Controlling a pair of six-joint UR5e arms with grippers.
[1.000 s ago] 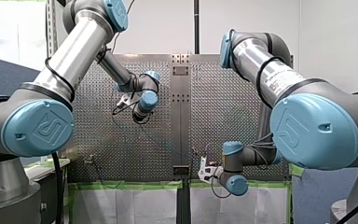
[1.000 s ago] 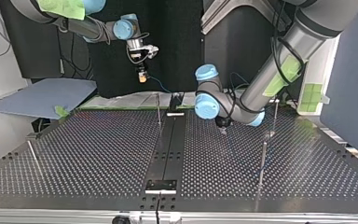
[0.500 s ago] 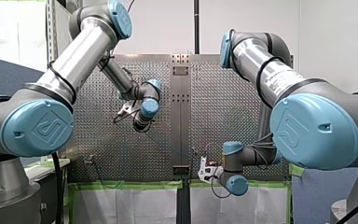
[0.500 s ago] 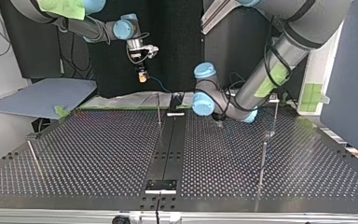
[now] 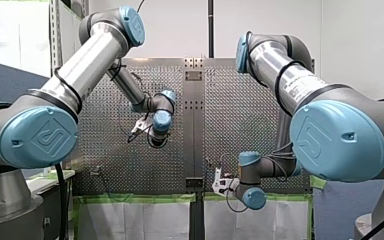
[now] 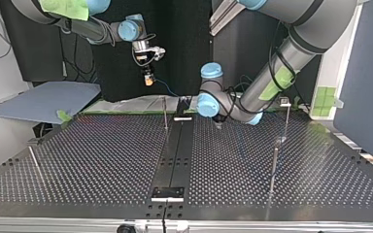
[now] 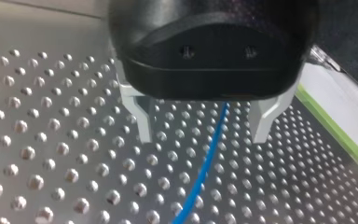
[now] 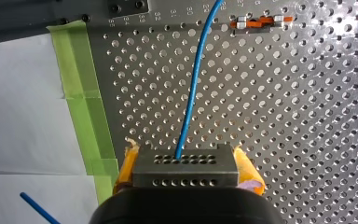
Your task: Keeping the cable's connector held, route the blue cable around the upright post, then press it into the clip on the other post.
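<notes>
In the right wrist view my right gripper [image 8: 185,159] is shut on the grey connector block [image 8: 186,176], a yellow pad on each side. The blue cable [image 8: 192,93] leaves the block and runs ahead over the perforated table. In the top view this gripper [image 6: 147,78] hangs above the table's far edge. My left gripper [image 7: 200,135] is open and low over the table, with the blue cable [image 7: 204,173] lying loose between its pale fingers [image 7: 139,119]. In the top view it [image 6: 218,124] sits just right of the centre rail. A thin upright post [image 6: 165,114] stands left of the rail.
Two more posts stand at the top view's right, one [image 6: 287,119] with a small clip on top, one [image 6: 274,165] nearer the camera. A tilted post [image 6: 33,162] is at the left. An orange and metal clip [image 8: 260,21] and green tape [image 8: 84,93] show ahead of my right gripper.
My left arm has slid its gripper along the table toward the centre rail, leftward in the top view. My right arm has held still with the connector.
</notes>
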